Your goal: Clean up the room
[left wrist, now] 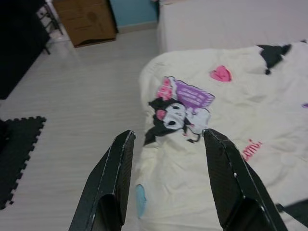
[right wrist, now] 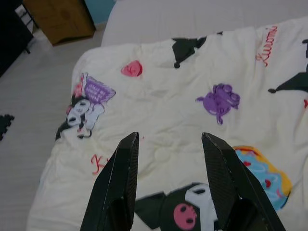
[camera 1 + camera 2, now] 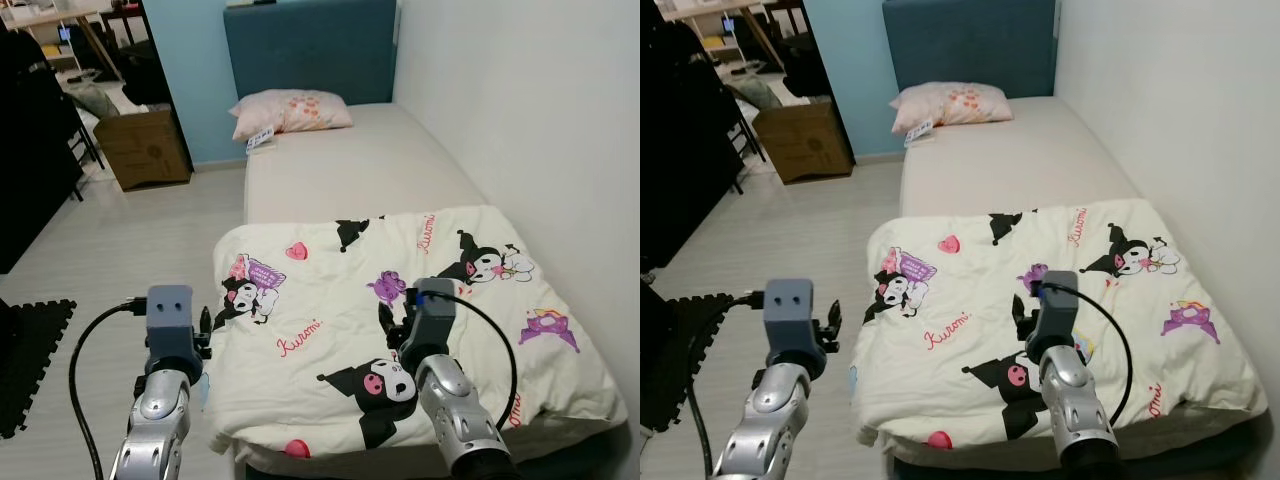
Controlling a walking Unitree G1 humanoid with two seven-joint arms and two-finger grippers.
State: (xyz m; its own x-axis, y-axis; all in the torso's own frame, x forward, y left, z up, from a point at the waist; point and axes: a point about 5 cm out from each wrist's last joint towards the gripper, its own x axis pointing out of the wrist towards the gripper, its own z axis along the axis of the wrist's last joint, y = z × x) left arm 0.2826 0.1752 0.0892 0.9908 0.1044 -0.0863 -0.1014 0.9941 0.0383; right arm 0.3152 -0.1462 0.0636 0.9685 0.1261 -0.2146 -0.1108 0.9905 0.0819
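- Nearest you, at the foot end of the bed (image 3: 330, 180), both arms reach forward. Your left gripper (image 1: 166, 185) hangs over the floor just off the bed's left edge, its two black fingers (image 1: 113, 178) spread apart with nothing between them.
- Your right gripper (image 2: 168, 185) hovers above the near half of the blanket (image 3: 400, 320), fingers likewise parted and empty. Seen along the wrist, a black-and-white cartoon figure with a pink nose lies directly below the gap.
- Beneath both grippers, the blanket is cream-coloured, printed with cartoon characters, pink hearts and red script. It covers only the foot half of the bed, rumpled, with its near left corner drooping over the mattress edge and its right side against the wall (image 3: 520, 110).
- To your left, on the pale plank floor (image 3: 130, 240), you see a black foam mat (image 3: 30, 350) with interlocking edges near the left arm.
- Beyond the blanket's far edge, the mattress lies bare, beige and flat up to the head end.
- At the head end, a pink patterned pillow (image 3: 292, 111) rests toward the bed's left corner, with a small printed paper or card (image 3: 261, 140) just beside it at the mattress edge; you cannot read what it is.
- Behind the pillow stands a dark blue upholstered headboard (image 3: 310, 45) against a light blue wall.
- Farthest left, a cardboard box (image 3: 143, 148) sits on the floor beside dark furniture (image 3: 35, 150), with a cluttered area past it.
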